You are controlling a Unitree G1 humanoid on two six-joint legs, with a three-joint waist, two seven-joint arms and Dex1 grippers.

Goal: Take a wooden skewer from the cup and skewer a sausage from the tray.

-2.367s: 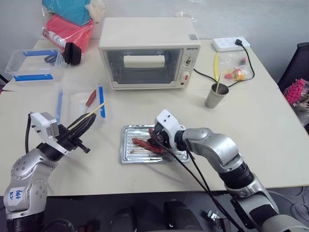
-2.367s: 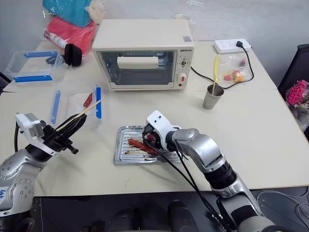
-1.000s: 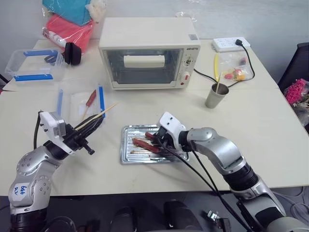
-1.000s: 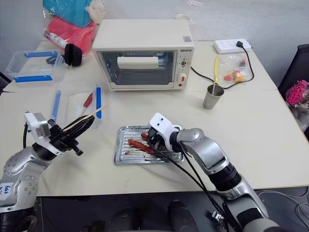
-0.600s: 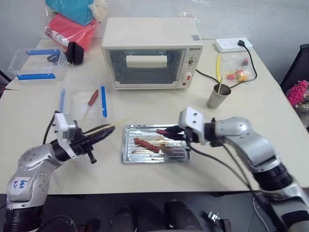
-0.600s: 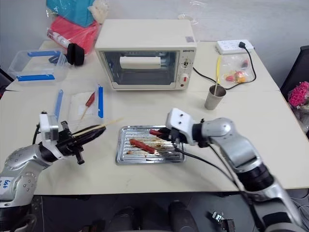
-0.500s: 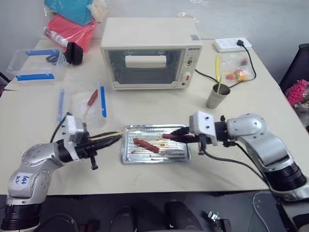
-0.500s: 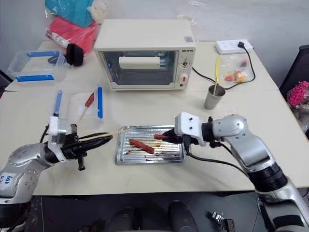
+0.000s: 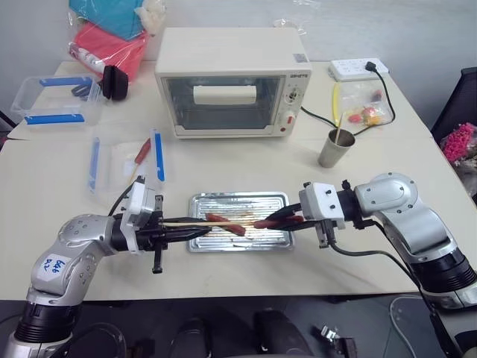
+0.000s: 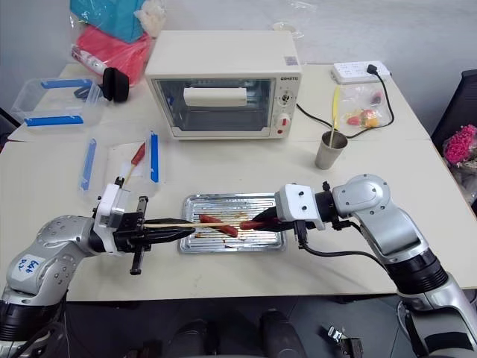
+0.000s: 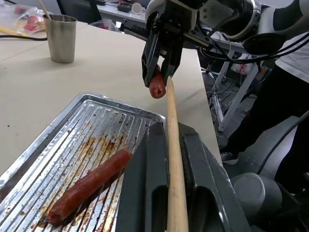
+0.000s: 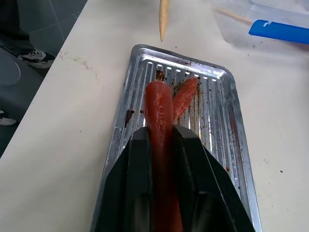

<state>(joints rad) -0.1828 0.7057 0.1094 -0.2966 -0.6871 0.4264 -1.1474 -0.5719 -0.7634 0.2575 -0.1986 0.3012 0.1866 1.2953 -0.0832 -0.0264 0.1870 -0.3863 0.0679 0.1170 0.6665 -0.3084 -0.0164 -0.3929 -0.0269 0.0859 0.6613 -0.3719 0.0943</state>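
The left gripper (image 9: 195, 233) is clamped on a wooden skewer (image 9: 195, 223), the right gripper (image 9: 282, 219) on a sausage (image 9: 268, 221), tips nearly meeting above the tray (image 9: 277, 200), which holds another sausage (image 9: 225, 223). Far right, the cup (image 9: 332, 148) holds one more skewer.
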